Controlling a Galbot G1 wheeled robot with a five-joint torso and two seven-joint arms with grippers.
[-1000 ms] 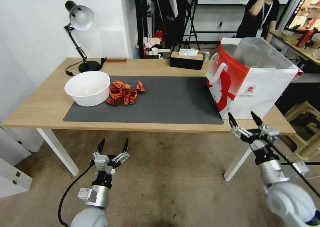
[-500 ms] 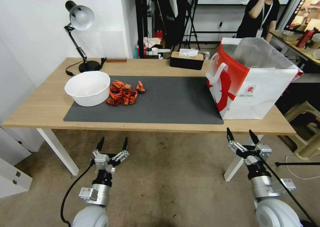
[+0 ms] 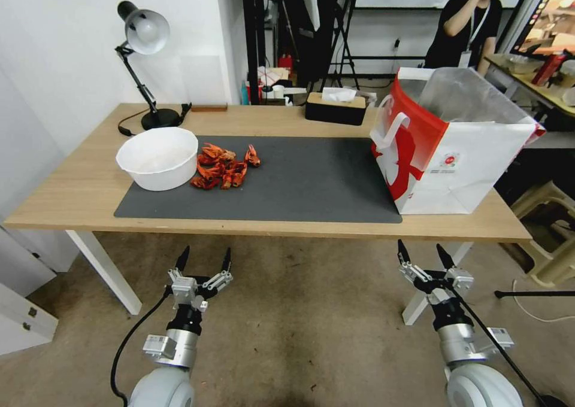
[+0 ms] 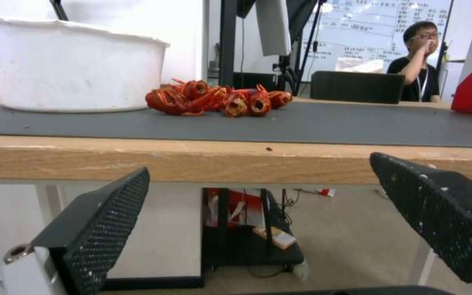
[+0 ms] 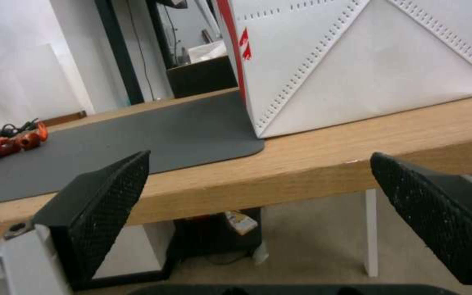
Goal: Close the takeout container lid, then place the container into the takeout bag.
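Observation:
The takeout bag (image 3: 455, 143), red and white with a silvery lining, stands open at the right end of the table; its white side (image 5: 356, 61) rises close before the right wrist camera. The takeout container and its lid are out of view. My left gripper (image 3: 205, 251) hangs open below the table's front edge, left of centre, its fingers (image 4: 105, 221) empty. My right gripper (image 3: 420, 245) is also open and empty, below the front edge under the bag's near corner, with its fingers (image 5: 105, 192) spread wide.
On the grey mat (image 3: 299, 179) lie a round white bowl (image 3: 157, 157) and a pile of red crayfish (image 3: 223, 166). A desk lamp (image 3: 144, 66) and a black tissue box (image 3: 335, 108) stand at the back. The wooden table edge (image 3: 269, 227) is just above both grippers.
My right gripper has dropped from in front of the bag's lower corner to below the table edge and drawn slightly left. The left arm has stayed put.

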